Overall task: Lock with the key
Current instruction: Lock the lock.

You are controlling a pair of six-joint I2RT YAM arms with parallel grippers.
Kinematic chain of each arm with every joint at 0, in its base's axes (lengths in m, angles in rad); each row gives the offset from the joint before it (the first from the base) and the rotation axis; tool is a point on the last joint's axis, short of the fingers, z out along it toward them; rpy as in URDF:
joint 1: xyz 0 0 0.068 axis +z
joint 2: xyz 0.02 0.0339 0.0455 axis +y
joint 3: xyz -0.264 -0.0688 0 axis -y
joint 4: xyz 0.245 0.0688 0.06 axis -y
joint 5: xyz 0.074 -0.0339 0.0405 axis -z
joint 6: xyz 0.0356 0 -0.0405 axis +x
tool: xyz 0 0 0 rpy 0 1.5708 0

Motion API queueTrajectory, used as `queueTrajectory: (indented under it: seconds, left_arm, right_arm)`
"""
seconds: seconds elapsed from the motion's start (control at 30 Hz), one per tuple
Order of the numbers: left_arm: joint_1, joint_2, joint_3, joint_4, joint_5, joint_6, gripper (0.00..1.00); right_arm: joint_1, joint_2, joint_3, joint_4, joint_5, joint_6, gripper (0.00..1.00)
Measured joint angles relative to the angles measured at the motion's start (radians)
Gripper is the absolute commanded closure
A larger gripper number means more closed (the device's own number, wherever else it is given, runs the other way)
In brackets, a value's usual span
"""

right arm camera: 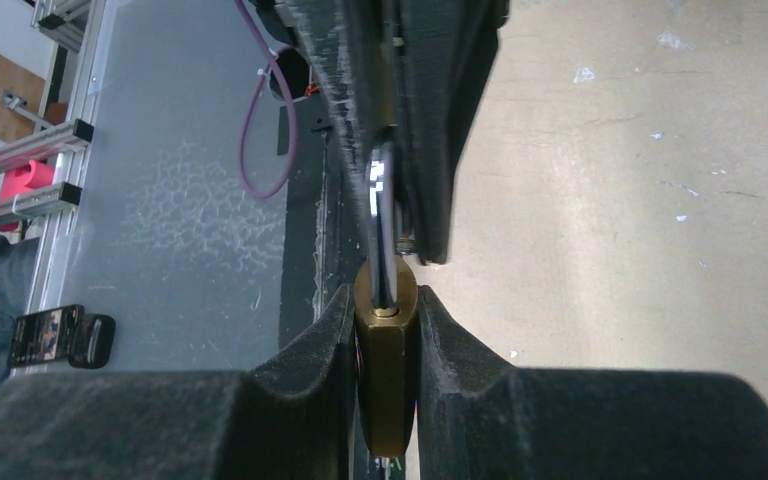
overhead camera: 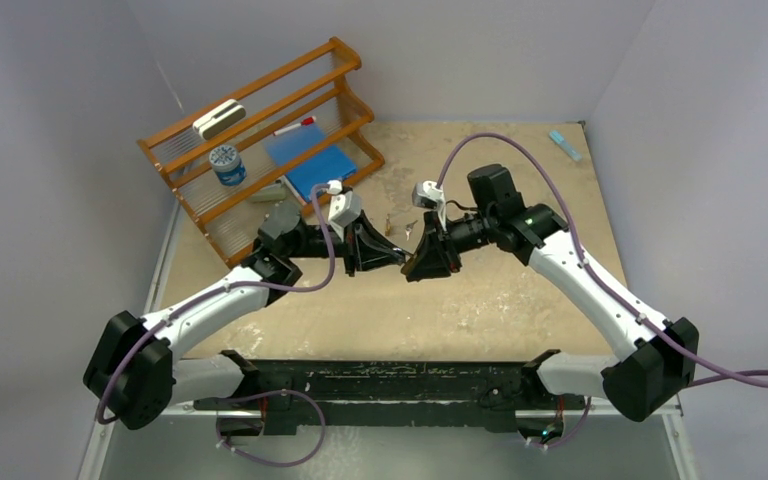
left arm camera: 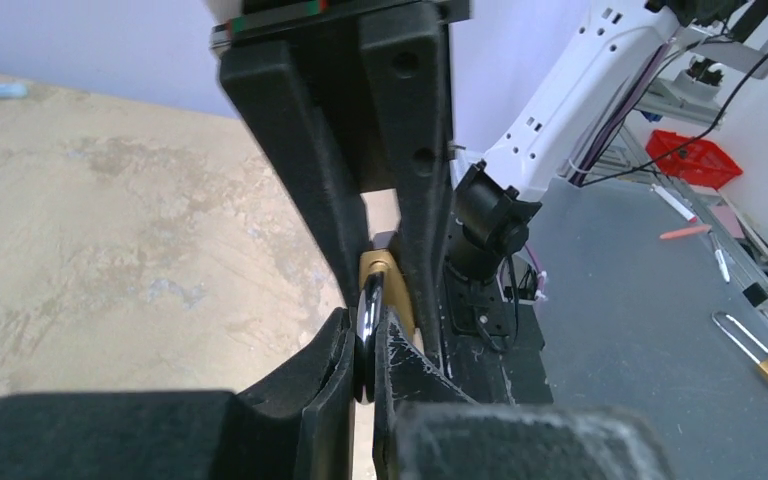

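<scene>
Padlock [right arm camera: 388, 375] being held above the bench [overhead camera: 480, 300].
Brass body [left arm camera: 378, 272] is being pinched by right fingers [right arm camera: 290, 400], shackle [right arm camera: 380, 195] by left fingers [left arm camera: 305, 400].

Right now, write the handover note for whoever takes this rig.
Right gripper: jaws shut on the brass padlock body, held above the table.
Left gripper: jaws closed on its steel shackle.
Done: padlock pinned between both arms.
To do: fetch the key, visible on the table in the top view, insert, turn. Whether the shackle is seated cannot be told.
</scene>
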Motion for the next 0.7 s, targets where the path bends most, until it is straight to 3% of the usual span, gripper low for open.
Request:
queueTrajectory:
  seconds: [0.37, 0.43, 0.53, 0.6, 0.7]
  left_arm:
    - [-0.003, 0.024, -0.008, 0.167, 0.005, -0.171, 1.00]
    - [-0.003, 0.023, -0.008, 0.200, -0.013, -0.195, 1.00]
    - [-0.005, 0.023, -0.011, 0.230, -0.044, -0.219, 1.00]
    - [-0.006, 0.020, -0.012, 0.245, -0.067, -0.227, 1.00]
    - [-0.006, 0.002, -0.012, 0.274, -0.109, -0.233, 1.00]
  right_arm:
    - [-0.005, -0.026, -0.010, 0.066, 0.013, 0.024, 1.00]
    - [-0.005, -0.062, -0.050, 0.158, 0.031, 0.076, 0.87]
    - [-0.003, -0.135, -0.149, 0.338, 0.071, 0.170, 0.58]
    - [0.000, -0.168, -0.195, 0.420, 0.103, 0.219, 0.03]
    - [0.001, -0.176, -0.208, 0.466, 0.137, 0.250, 0.01]
